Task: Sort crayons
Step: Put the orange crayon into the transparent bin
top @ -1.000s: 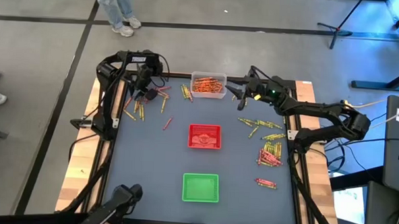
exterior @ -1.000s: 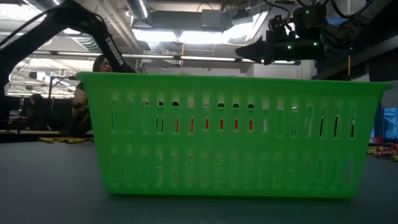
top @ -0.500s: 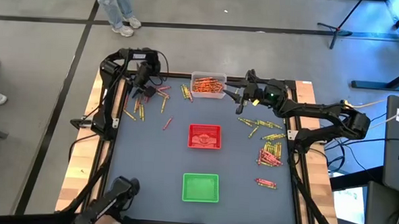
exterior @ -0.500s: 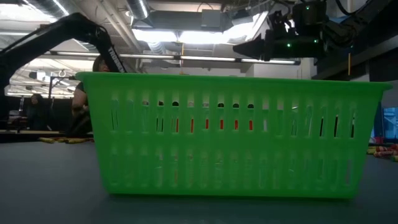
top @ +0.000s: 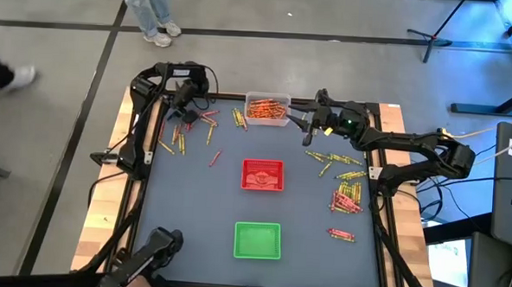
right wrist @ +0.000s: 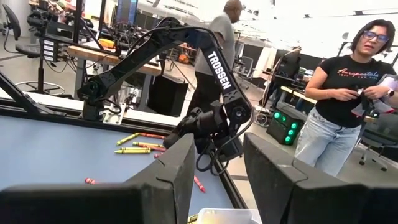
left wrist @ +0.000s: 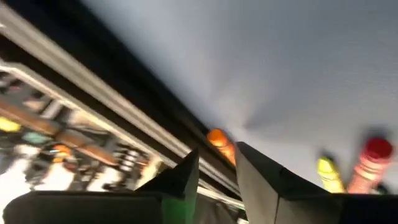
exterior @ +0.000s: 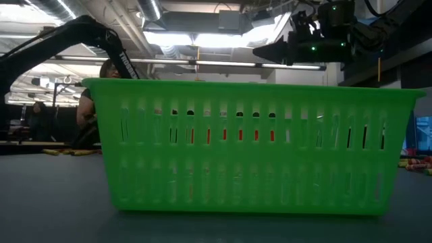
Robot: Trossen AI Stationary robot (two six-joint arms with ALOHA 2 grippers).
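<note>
**Orange crayon just ahead of my left pincer, right pincer waiting by the clear tray**

Nearest the front edge of the tabletop (top: 193, 201) sits the green tray (top: 258, 240), which looks bare inside; I judge it is meant for the yellow-green sticks, none of which have reached it. Past it, mid-table, is the red tray (top: 262, 175), set there for the red ones.

The crayons (top: 347, 198) lie in loose groups: a dense red-and-yellow heap along my right side, a scatter of yellow-green ones (top: 329, 157) beyond that, and a mixed handful in the far left corner.

At the far edge the clear tray (top: 267, 109) already holds a pile of orange sticks. My right pincer (top: 305, 121) hangs just beside it with its fingers apart and nothing between them, probably ready to reach for another crayon.

My left pincer (top: 186, 111) is down in the far left corner, among the mixed handful. Its wrist view shows the fingers closing in on an orange crayon (left wrist: 221, 142) right by the table's rail, with a yellow one (left wrist: 328, 172) and a red one (left wrist: 371, 162) lying near. I take this as a pickup bound for the clear tray.
</note>
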